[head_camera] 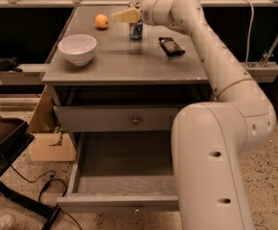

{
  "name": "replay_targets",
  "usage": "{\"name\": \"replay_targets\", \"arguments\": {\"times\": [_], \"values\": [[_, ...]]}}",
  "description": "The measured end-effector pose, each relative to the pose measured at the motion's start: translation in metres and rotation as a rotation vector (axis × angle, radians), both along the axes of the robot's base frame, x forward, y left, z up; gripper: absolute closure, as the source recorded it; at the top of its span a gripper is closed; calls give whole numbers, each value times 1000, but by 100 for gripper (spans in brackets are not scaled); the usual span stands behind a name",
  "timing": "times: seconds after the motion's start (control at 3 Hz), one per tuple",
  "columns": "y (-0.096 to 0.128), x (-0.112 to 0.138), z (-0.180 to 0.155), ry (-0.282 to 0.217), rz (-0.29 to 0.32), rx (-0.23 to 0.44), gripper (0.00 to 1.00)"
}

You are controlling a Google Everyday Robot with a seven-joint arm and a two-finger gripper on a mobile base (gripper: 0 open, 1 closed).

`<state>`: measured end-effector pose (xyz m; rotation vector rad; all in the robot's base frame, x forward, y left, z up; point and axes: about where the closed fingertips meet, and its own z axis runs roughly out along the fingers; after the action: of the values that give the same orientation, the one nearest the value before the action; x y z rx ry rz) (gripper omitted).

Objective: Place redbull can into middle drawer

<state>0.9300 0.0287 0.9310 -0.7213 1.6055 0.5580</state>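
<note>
- The gripper hovers at the far edge of the table, its tan tip pointing toward 9 o'clock. Whether it is released or clenched, I cannot tell.
- The redbull can stands upright at the gripper's 5 o'clock, just under the wrist. It looks ungrasped, so a sideways approach could knock the slim can over.
- The orange sits at the can's 10 o'clock. A toppled can might roll into it or off the back edge.
- The dark flat object lies at the can's 4 o'clock and the white bowl at its 8 o'clock. A low carry toward the front could clip either.
- The middle drawer stands open at 6 o'clock, below a shut upper drawer. A loosely held can might catch on the table lip during descent.
</note>
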Motion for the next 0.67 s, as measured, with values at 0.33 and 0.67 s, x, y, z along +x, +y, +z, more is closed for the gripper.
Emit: {"name": "replay_targets", "arguments": {"times": [0.33,0.67], "values": [[9,13,-25,23,-15,6,26],[9,13,-25,23,-15,6,57]]}}
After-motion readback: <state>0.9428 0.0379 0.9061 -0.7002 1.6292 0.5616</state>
